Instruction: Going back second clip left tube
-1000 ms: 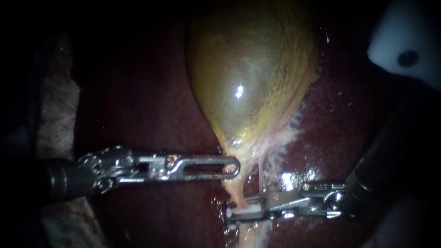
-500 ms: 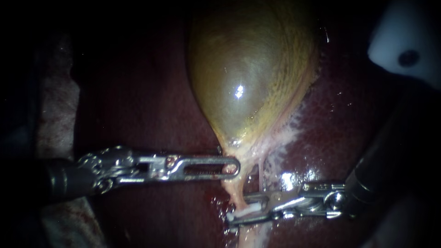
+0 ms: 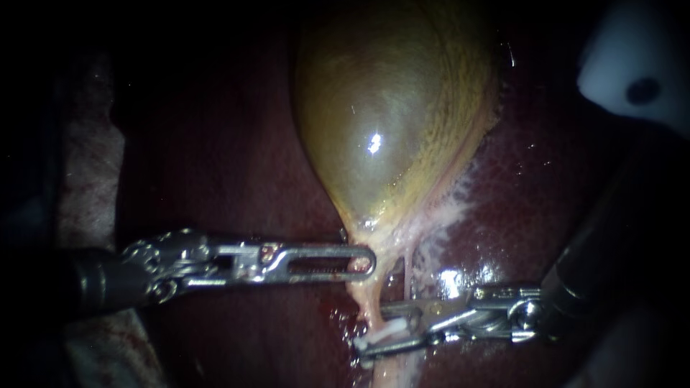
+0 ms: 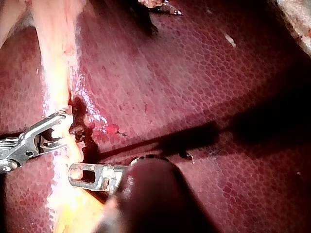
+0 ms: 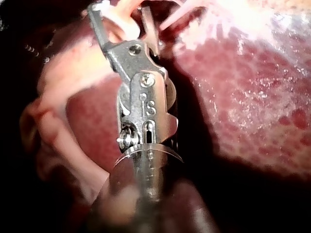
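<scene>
Our right instrument's end effector (image 3: 371, 329) stands open around the left tube (image 3: 369, 303) and clip (image 3: 384, 332) at six o'clock; our left instrument (image 3: 368, 262) grips the gallbladder (image 3: 388, 122).

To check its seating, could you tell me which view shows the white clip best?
The endoscope view: the white clip shows whole across the left tube, between the open jaws of the right instrument. The left and right wrist views show those jaws but no clear clip.

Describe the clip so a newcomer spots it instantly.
Follow the yellow-green gallbladder down to the pale left tube below its neck. The clip crosses it at the tip of the right instrument: the only white bar among pink tissue and metal.
</scene>
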